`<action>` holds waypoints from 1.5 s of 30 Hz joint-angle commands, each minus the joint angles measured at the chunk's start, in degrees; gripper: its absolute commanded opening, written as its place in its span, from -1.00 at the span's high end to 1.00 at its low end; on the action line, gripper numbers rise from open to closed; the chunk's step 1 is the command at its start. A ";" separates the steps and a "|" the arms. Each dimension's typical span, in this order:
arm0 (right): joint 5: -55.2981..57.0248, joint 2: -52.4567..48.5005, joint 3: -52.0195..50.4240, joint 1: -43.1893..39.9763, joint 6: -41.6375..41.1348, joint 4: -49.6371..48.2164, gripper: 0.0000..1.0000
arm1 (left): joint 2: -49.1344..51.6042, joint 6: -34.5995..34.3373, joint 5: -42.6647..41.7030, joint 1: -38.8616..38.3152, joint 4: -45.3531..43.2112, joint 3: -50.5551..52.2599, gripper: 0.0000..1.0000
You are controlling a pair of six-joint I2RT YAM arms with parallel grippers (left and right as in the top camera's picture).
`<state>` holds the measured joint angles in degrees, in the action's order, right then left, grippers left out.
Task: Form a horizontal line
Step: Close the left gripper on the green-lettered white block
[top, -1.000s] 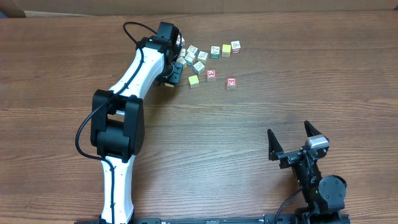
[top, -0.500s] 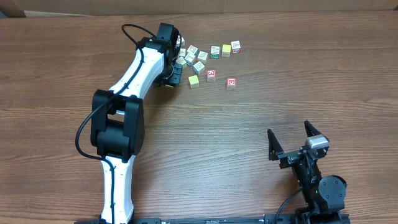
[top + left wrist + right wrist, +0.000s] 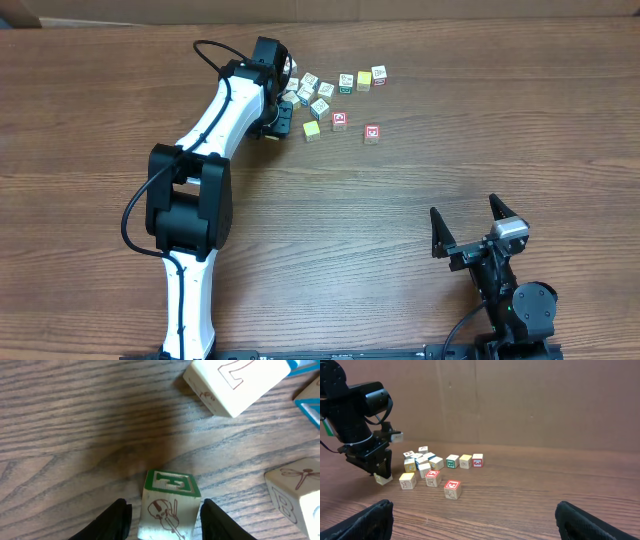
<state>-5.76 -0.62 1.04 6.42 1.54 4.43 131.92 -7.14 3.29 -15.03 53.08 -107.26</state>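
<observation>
step in hand: the left gripper point(image 3: 165, 520) is hanging low over the table point(image 3: 480, 110), at the left end of the horizontal line point(image 3: 339, 121). to me it is looking like a green-framed cube point(image 3: 170, 502) is being set down there as the leftmost piece.
doing it well: i am thinking the cube wants to be sitting flat on the wood, level with the yellow and red cubes to its right. the fingers should then be lifting straight up, so nothing is getting dragged or tipped.
left jaws: they are standing partly spread, one finger on each side of the green-framed cube and very close to it. a thin dark gap is showing on one side, so i cannot tell whether they are actually pinching it.
where the line is: it is running just in front of the loose cluster point(image 3: 312, 90), and it is looking ragged, the red-faced cube sitting a little further back than its neighbours.
right jaws: the right gripper point(image 3: 465, 210) is waiting near the front right edge, well apart from the cubes, spread wide and holding nothing.
</observation>
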 commanded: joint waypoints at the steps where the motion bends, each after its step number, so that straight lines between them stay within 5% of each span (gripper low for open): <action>1: -0.13 0.46 -0.59 -0.17 0.22 -0.20 -1.00 | 0.96 -0.63 0.31 -0.07 -0.35 0.31 0.15; 26: -0.13 0.46 -0.59 -0.17 0.22 -0.20 -1.00 | 0.96 -0.61 0.31 0.00 -3.28 1.84 0.36; 33: -0.13 0.46 -0.59 -0.17 0.22 -0.20 -1.00 | -0.39 -1.51 0.33 0.00 -1.68 0.24 0.80; 45: -0.13 0.46 -0.59 -0.17 0.22 -0.20 -1.00 | -7.80 -6.58 2.93 -0.09 2.10 0.13 0.80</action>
<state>-5.76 -0.62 1.04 6.39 1.50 4.43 129.91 -10.33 3.70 -15.03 54.30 -106.13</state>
